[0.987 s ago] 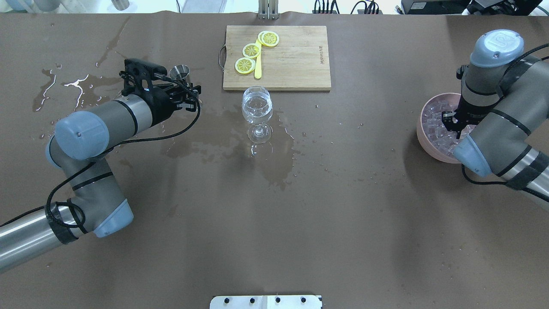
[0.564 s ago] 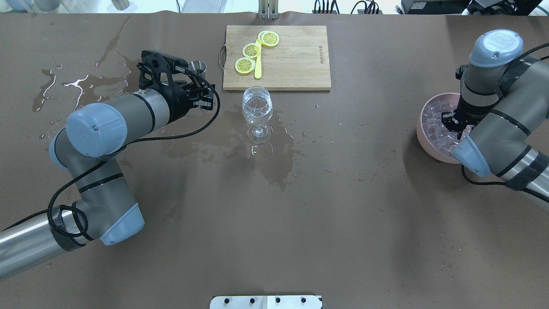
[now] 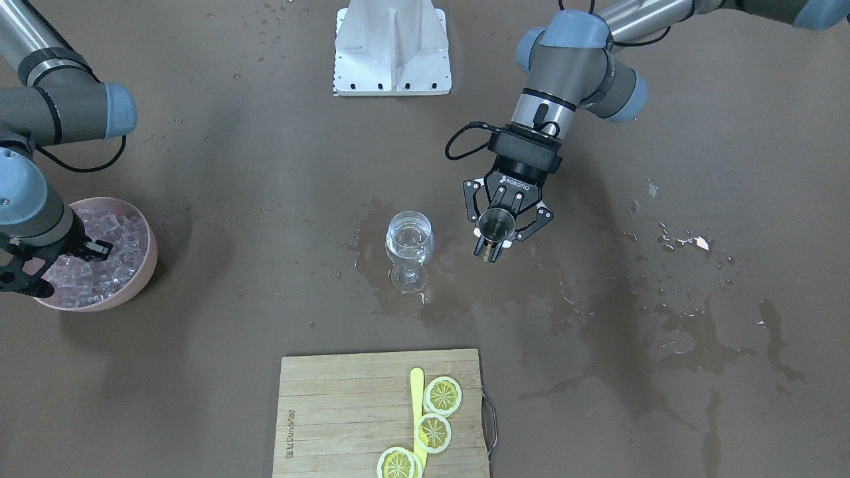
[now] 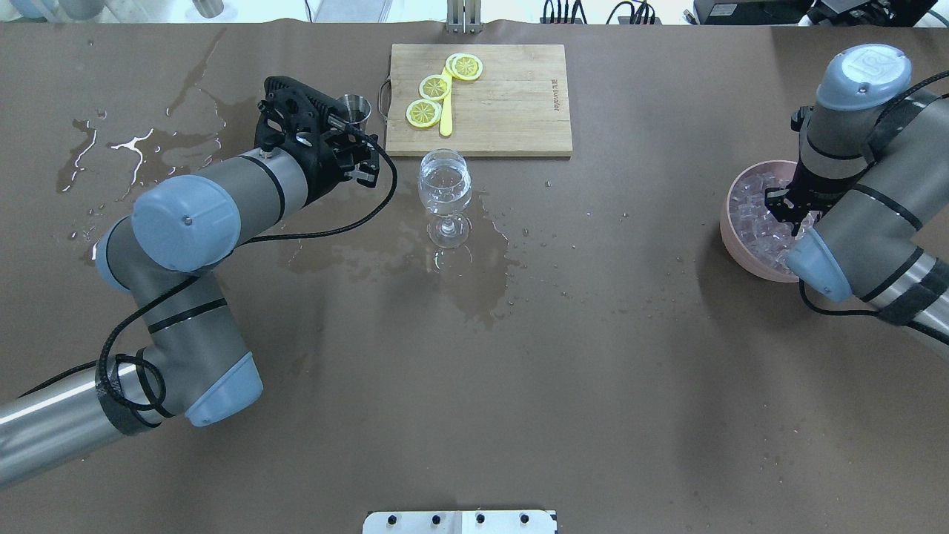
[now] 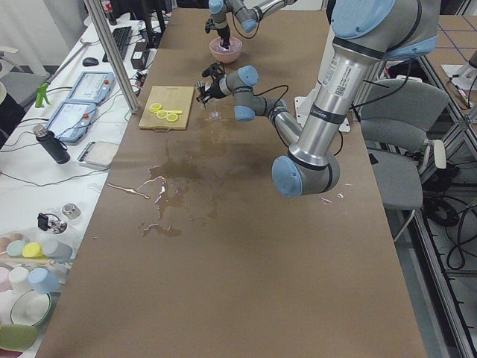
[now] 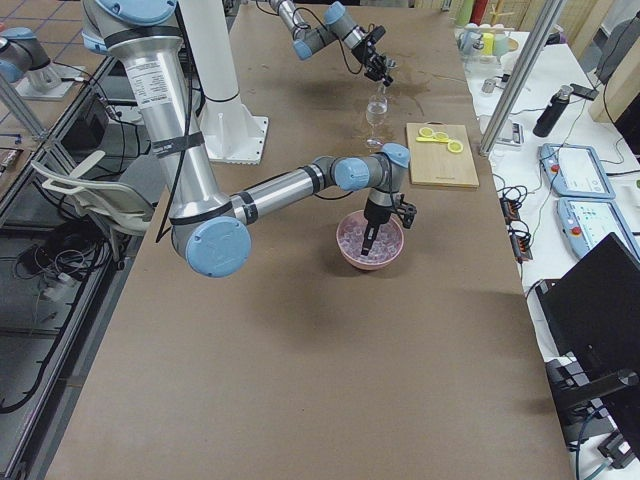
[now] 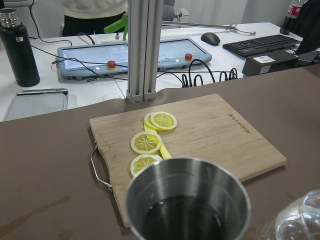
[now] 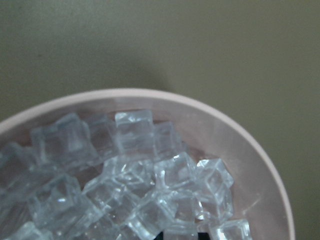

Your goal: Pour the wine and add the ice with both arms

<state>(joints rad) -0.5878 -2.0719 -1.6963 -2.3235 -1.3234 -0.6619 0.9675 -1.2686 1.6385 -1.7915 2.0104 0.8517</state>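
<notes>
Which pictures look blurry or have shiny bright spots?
Left wrist view: the metal cup looms huge up close, the lemon slices behind look small. Right wrist view: the ice is hazy with white glints. Overhead view: the puddle at left glares white.

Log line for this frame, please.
left end effector: shut on steel cup, beside wine glass | right end effector: in pink bowl of ice, grip unclear

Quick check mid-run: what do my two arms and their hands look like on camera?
Both the left arm and right arm are silver-grey tubes with light blue joint caps, black bands and looping black cables. The left hand and right hand are black, two-fingered; the left reads ROBOTIQ.
</notes>
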